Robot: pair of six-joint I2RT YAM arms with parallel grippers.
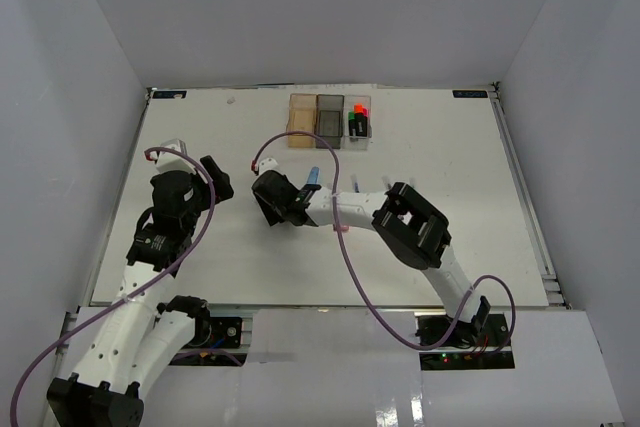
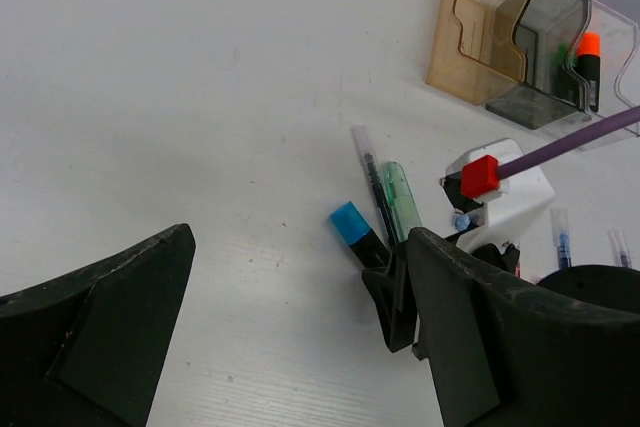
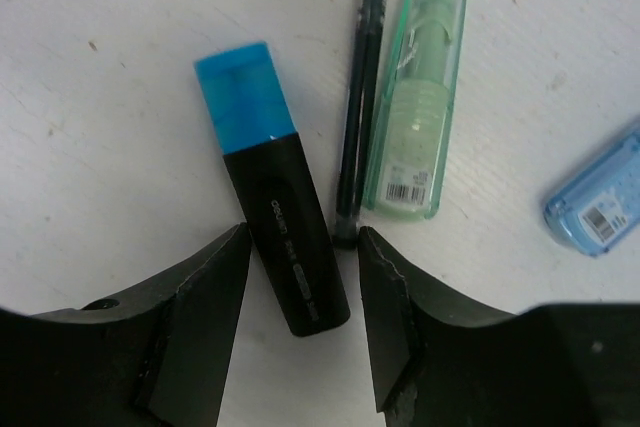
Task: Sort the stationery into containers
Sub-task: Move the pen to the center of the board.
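A stubby black highlighter with a blue cap (image 3: 275, 207) lies flat on the white table. My right gripper (image 3: 300, 277) is open low over it, and the highlighter's black rear end lies between the fingers with a gap on each side. A thin dark pen (image 3: 357, 97) and a mint highlighter (image 3: 415, 97) lie just right of it, with a pastel blue highlighter (image 3: 595, 202) further right. In the top view the right gripper (image 1: 270, 197) covers most of these items. My left gripper (image 1: 215, 182) is open and empty to the left. The amber (image 1: 300, 117), grey (image 1: 328, 117) and clear (image 1: 360, 125) bins stand at the back.
The clear bin holds black highlighters with orange and green caps (image 2: 588, 57). Two more thin pens (image 2: 560, 232) lie on the table behind the right wrist. A purple cable (image 2: 570, 137) runs over the right arm. White walls enclose the table.
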